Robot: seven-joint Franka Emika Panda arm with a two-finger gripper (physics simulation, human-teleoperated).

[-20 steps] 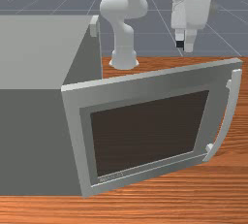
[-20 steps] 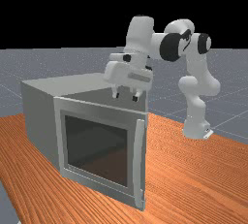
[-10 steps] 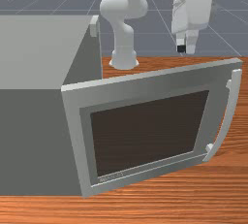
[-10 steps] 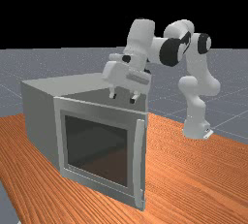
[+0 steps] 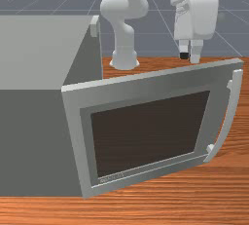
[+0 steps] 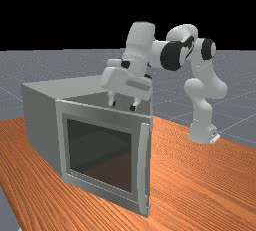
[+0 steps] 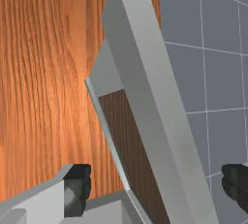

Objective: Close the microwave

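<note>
OK so, far view first: one microwave [image 6: 42, 120] on one wooden table [image 6: 205, 180], with its one door [image 6: 100, 115] swung wide open, and that door has one window [image 6: 99, 154] and one handle [image 6: 144, 167]. The one arm [image 6: 162, 52] reaches over, and the gripper [image 6: 123, 106] hangs by the door's top edge, two fingers [image 6: 111, 97] spread, grabbing nothing. Front view: the microwave's box sits at the front view's left, door sticking out toward the front view's right, and both fingertips are just above its top edge, on the arm base's side. Wrist view: two fingers again, well apart, one long grey edge [image 7: 160, 82] running between them, can't tell if anything touches.
</note>
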